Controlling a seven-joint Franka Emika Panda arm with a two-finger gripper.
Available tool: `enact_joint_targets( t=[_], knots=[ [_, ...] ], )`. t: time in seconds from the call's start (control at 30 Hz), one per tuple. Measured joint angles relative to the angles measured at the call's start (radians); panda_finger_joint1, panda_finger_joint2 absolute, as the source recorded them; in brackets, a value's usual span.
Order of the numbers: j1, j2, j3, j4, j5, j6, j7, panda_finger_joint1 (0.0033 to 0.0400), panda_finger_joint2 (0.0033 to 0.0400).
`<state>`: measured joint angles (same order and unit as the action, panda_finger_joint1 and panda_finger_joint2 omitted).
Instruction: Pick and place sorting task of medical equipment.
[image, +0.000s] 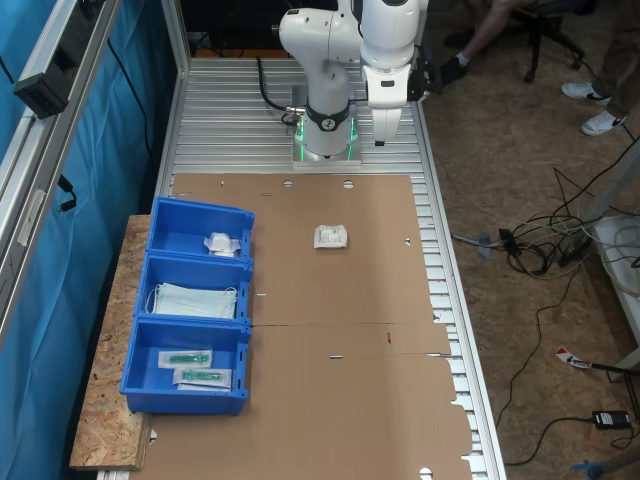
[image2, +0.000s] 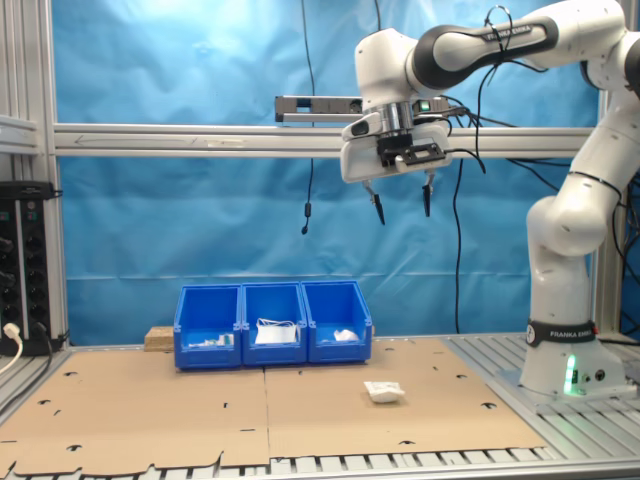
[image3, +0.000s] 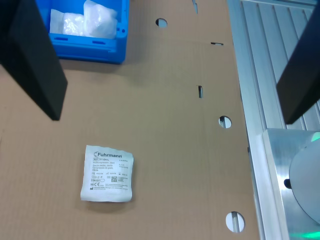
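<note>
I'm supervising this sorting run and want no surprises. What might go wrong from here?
1. The packet lies flat on the cardboard, so the open end effector, high above it, may slide off its thin edges or catch the cardboard.
2. Three blue bins sit side by side; a drop could land among the masks instead of in the end bin holding similar white packets.

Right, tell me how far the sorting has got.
Already sorted: white packets lie in one end bin, masks in the middle bin, long packets in the other end bin. In hand: nothing; the gripper hangs open, high above the cardboard. Left: one white packet lying on the cardboard, to be picked up and binned.
</note>
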<state>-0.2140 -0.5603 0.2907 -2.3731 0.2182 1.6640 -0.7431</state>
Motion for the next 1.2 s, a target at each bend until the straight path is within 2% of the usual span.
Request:
enact_joint_targets(
  t=[0.9, 1.2],
  knots=[
    [0.000, -0.011, 0.000, -0.004, 0.000, 0.005, 0.000, 0.0400, 0.0400],
    [0.012, 0.011, 0.000, -0.061, 0.000, 0.099, 0.000, 0.0400, 0.0400]
  ],
)
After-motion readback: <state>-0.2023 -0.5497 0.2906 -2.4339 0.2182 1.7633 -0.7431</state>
